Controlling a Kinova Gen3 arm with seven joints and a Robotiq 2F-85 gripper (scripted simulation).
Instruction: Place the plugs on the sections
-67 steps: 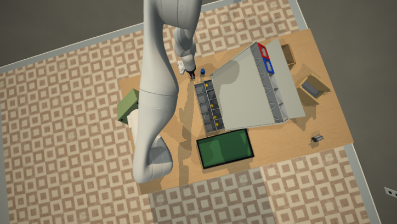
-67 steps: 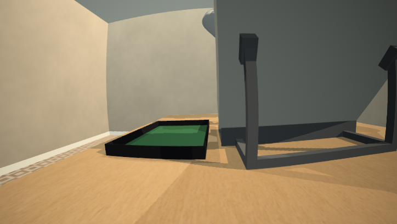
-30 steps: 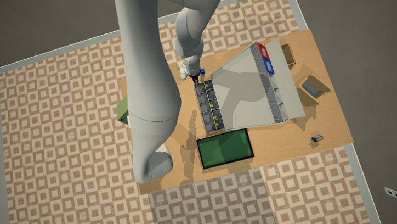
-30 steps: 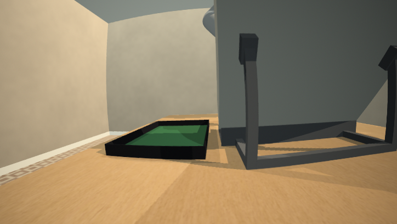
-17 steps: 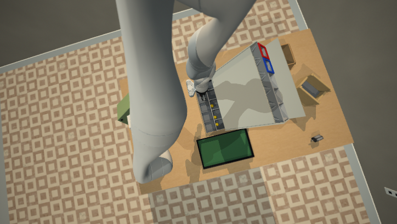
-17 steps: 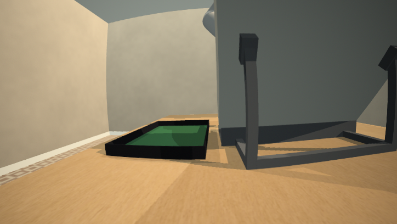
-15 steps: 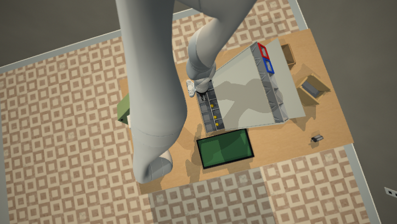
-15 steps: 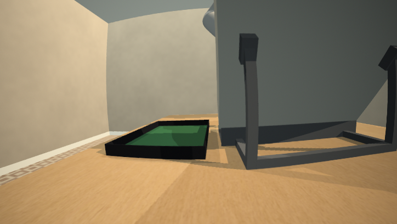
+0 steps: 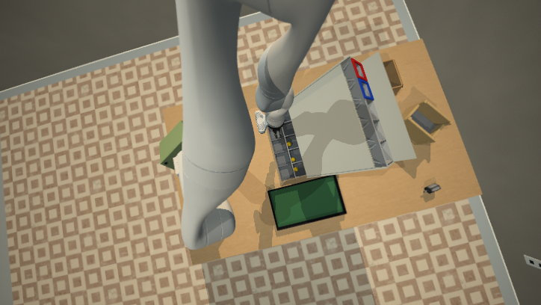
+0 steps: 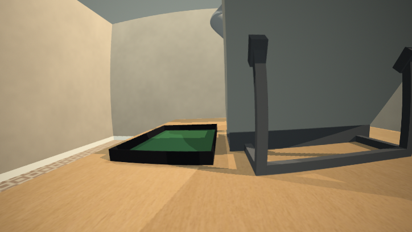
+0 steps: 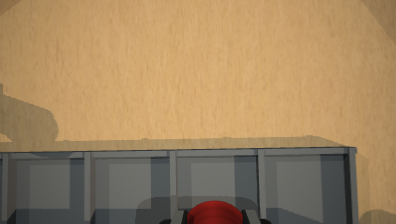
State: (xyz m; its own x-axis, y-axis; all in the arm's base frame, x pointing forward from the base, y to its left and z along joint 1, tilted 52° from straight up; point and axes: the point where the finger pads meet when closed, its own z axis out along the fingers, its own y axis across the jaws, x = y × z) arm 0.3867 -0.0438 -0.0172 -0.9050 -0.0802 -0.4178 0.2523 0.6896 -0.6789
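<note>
Red plug (image 11: 215,212) is pinched between the two fingers of my gripper (image 9: 276,132) (image 11: 215,218), at six o'clock in my wrist view. It sits directly between the fingertips, with one finger at its nine o'clock side and one at its three o'clock side. Its visible part is round and smooth, with curved bands. Under it I see the grey compartments (image 9: 280,158) (image 11: 215,152), square and divided by thin straight walls; four of them show their flat front parts in the wrist view. I cannot tell if the plug touches them.

From my gripper in the top view, three yellow marbles (image 9: 293,159), small and round, lie toward four and five o'clock. The cover (image 9: 329,114) is one pale, flat panel toward three o'clock, wider at its far side. Toward two o'clock there are two square coloured bands, one red band (image 9: 363,75) and one blue band (image 9: 371,93). One black-rimmed tray (image 9: 273,210) (image 10: 161,157) with a green floor lies toward five o'clock, on the wooden table (image 9: 382,196) (image 10: 115,195) with fine grain. The exterior view shows one dark grey stand (image 10: 260,115) with two uprights, at the three o'clock side of this tray.
</note>
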